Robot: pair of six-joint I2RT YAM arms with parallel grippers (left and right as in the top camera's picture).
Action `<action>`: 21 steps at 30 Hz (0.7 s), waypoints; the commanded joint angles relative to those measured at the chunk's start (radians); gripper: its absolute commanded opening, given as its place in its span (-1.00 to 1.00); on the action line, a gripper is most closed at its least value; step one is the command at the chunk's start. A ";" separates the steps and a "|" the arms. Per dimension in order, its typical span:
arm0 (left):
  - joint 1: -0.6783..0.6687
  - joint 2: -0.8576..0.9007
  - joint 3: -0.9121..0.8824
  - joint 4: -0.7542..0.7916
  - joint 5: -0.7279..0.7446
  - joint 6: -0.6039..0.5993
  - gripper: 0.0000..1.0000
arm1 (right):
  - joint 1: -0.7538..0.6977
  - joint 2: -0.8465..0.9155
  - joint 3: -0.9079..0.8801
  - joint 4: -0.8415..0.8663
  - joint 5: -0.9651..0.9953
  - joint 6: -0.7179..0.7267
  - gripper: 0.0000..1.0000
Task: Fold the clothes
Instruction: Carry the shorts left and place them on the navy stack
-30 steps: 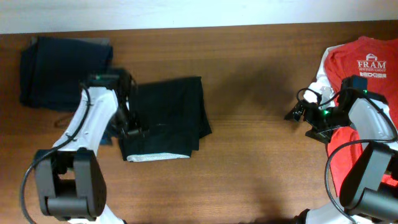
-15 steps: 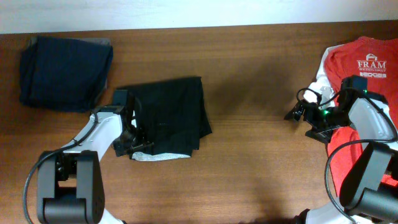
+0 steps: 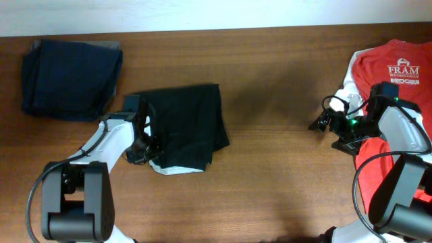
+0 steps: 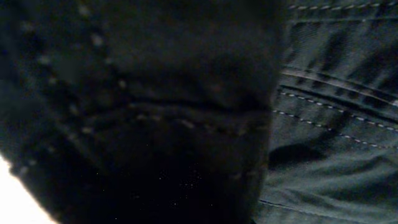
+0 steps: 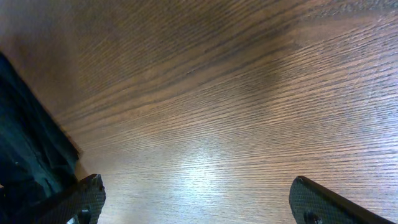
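Observation:
The clothes (image 3: 185, 121), a plain black garment, lie flat left of the table's middle, with a light grey waistband strip (image 3: 179, 171) along the near edge. My left gripper (image 3: 144, 152) sits at the garment's near left corner, shut on the fabric there. In the left wrist view black stitched cloth (image 4: 186, 112) fills the picture and hides the fingers. My right gripper (image 3: 318, 124) hovers far to the right over bare wood. It is open (image 5: 199, 202), with nothing between its fingertips (image 5: 81, 198).
A dark navy folded bundle (image 3: 67, 77) lies at the back left corner. A red T-shirt (image 3: 398, 67) with white print covers the right edge, under the right arm. Bare wooden table (image 3: 283, 169) lies between the two arms.
The left gripper dropped onto the garment's near left corner and closed from wide open. That corner and the grey strip's left end shifted right. The right arm stayed still.

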 commanded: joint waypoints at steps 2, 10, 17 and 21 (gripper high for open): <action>0.002 0.031 0.200 -0.006 -0.063 0.081 -0.99 | -0.003 -0.013 0.001 0.000 0.009 0.001 0.97; 0.005 0.031 0.658 -0.062 -0.283 0.278 -0.99 | -0.003 -0.013 0.001 0.000 0.009 0.001 0.97; 0.035 0.033 0.778 0.018 -0.344 0.472 -0.99 | -0.003 -0.013 0.001 0.000 0.009 0.001 0.97; 0.079 0.034 0.782 0.172 -0.338 0.558 -0.99 | -0.003 -0.013 0.001 0.000 0.009 0.001 0.97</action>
